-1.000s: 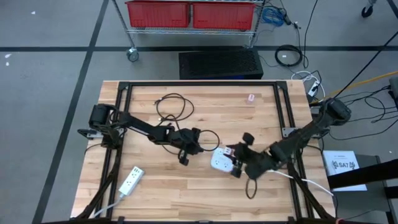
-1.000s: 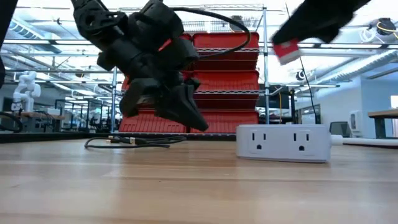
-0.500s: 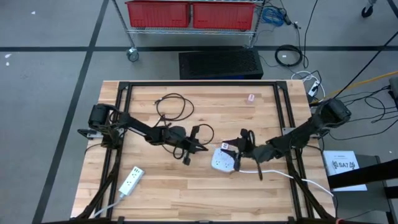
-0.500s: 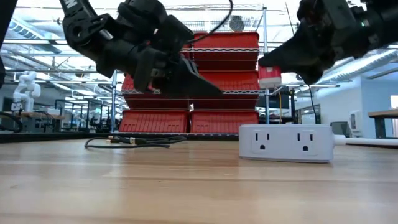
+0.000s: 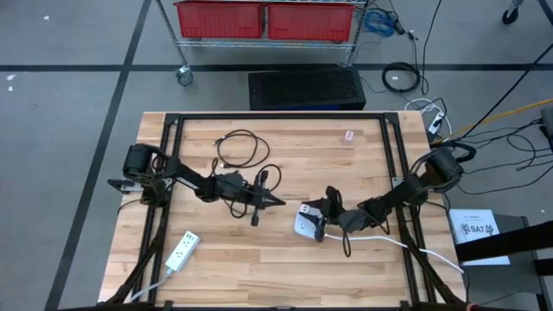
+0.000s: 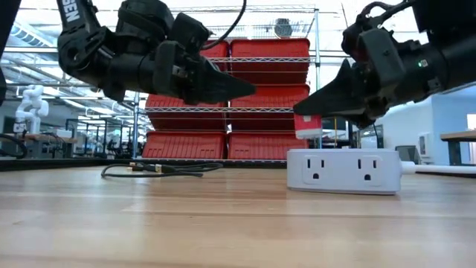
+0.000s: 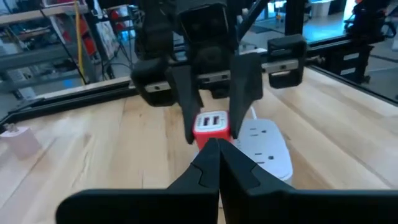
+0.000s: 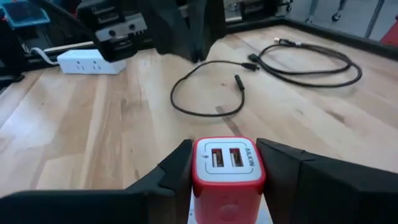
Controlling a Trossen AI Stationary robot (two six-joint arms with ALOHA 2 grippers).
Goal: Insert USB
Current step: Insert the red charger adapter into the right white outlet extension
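Note:
My right gripper is shut on a red and white USB charger block, just above the left end of a white power strip that lies flat on the table. The block's two USB ports face up. My left gripper hovers shut, nearly level, a short way left of the block, with nothing showing between its fingers. A black USB cable lies in a loop on the wood under the left arm. My right gripper pinches the charger block by its two red side faces between its two fingers. The fingers come nearly level from the table's right side. The block sits upright just over the strip's top; whether it touches the strip cannot be told.
A second white power strip lies near the front left corner. A coil of black cable rests toward the far edge, with a small pink item to its right. The strip's white cord runs off right. Black frame rails border the table.
My right gripper has come down with the charger block to just above the power strip, tipping from a steep downward slant to nearly level. My left gripper has tipped up from pointing down at the table to nearly level, its tips now aimed at the block.

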